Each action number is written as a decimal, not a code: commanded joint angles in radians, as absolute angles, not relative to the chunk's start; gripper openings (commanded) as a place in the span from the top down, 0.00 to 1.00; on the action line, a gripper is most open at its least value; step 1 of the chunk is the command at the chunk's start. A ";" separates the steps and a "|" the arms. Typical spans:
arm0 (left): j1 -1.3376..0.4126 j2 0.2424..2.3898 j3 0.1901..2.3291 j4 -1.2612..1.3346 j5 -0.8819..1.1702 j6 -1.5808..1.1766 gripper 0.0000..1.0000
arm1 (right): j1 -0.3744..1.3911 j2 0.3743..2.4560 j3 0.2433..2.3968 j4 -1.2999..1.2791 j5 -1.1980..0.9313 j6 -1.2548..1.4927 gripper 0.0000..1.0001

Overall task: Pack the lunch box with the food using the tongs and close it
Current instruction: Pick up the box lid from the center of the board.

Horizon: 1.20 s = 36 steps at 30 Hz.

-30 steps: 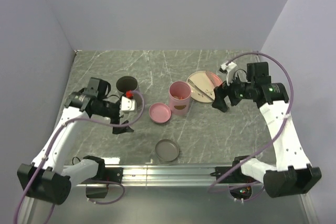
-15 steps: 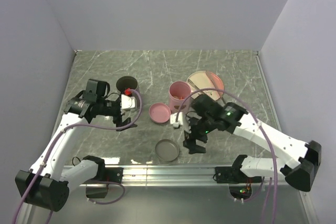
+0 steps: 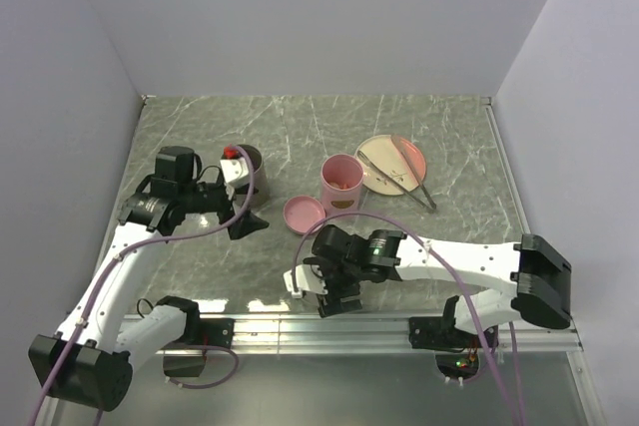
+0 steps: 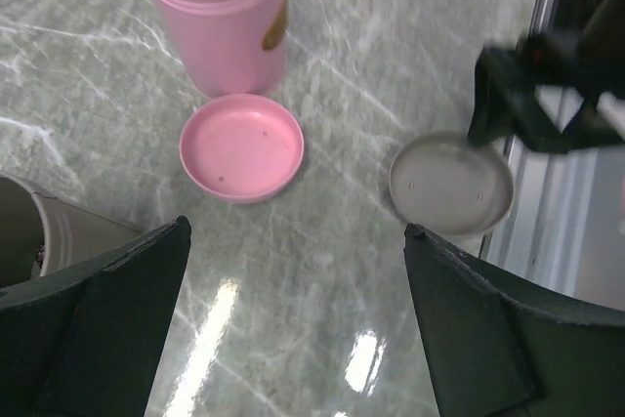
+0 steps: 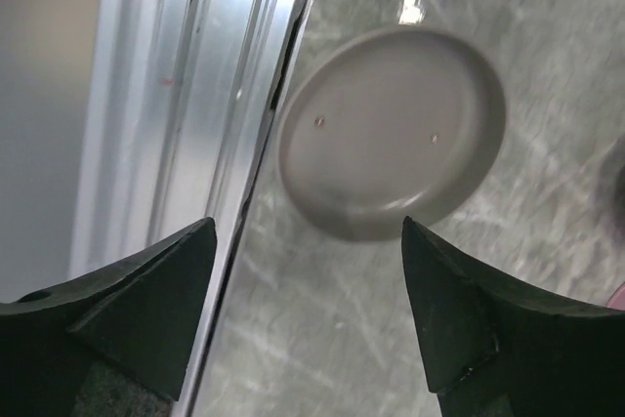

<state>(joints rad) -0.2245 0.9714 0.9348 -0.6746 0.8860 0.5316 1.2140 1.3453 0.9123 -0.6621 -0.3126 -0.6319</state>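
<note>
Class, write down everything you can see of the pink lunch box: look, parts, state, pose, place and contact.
The lunch box is a pink cylinder, plastic by its look, with a ridged rim and a brown oval mark on its side. It stands upright on the grey marbled table, top open, reddish-brown pieces showing inside. Its pink lid lies off it, underside up, on the table close beside. Nothing grips it.
</note>
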 commanded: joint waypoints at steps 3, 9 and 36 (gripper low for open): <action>-0.190 0.931 0.914 -0.496 0.925 0.333 0.03 | 1.265 1.387 0.890 -0.511 -0.281 -0.690 0.20; -0.183 0.934 0.908 -0.422 0.916 0.253 0.03 | 1.310 1.479 0.870 -0.486 -0.299 -0.709 0.28; -0.137 0.842 0.922 -0.204 0.942 -0.118 0.03 | 1.143 1.482 1.216 -0.659 -0.398 -0.543 1.00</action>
